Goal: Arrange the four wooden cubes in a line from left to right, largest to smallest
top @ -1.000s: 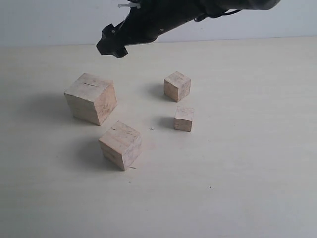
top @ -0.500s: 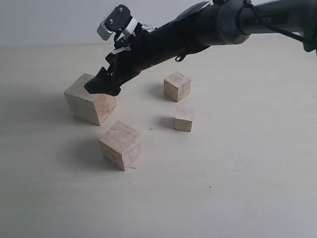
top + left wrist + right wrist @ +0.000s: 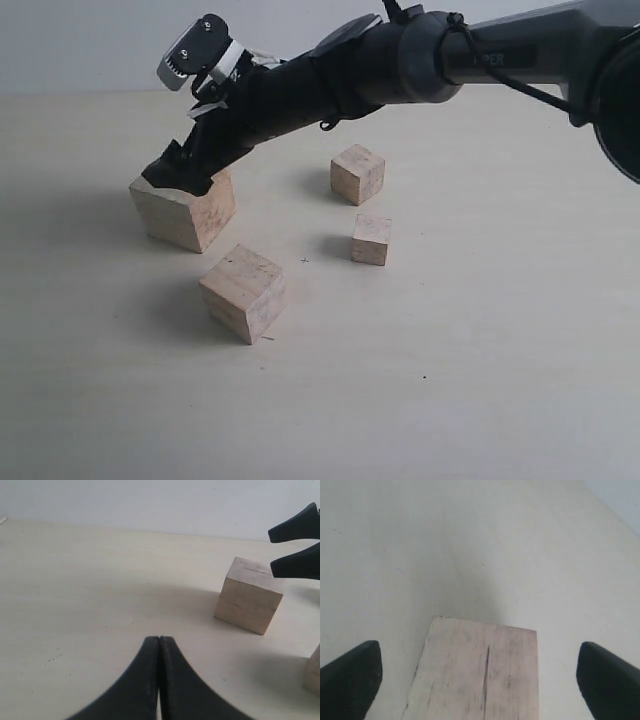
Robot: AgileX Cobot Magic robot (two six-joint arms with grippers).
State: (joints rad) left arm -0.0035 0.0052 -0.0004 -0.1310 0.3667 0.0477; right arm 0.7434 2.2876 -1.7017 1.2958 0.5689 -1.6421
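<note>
This looks to me like a robot lab's test bench. A bare, pale table (image 3: 500,380) runs back to a plain blank wall (image 3: 80,40). On it sit four unpainted wooden cubes (image 3: 244,292), and my black arm (image 3: 400,55) reaches over them.

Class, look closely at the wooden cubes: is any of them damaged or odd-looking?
Yes. The largest cube, leftmost in the exterior view, has a thin dark crack running along its top face. Nothing else looks damaged.

Right claw (image 3: 178,174) now lower, down over the largest cube (image 3: 190,218).
</note>
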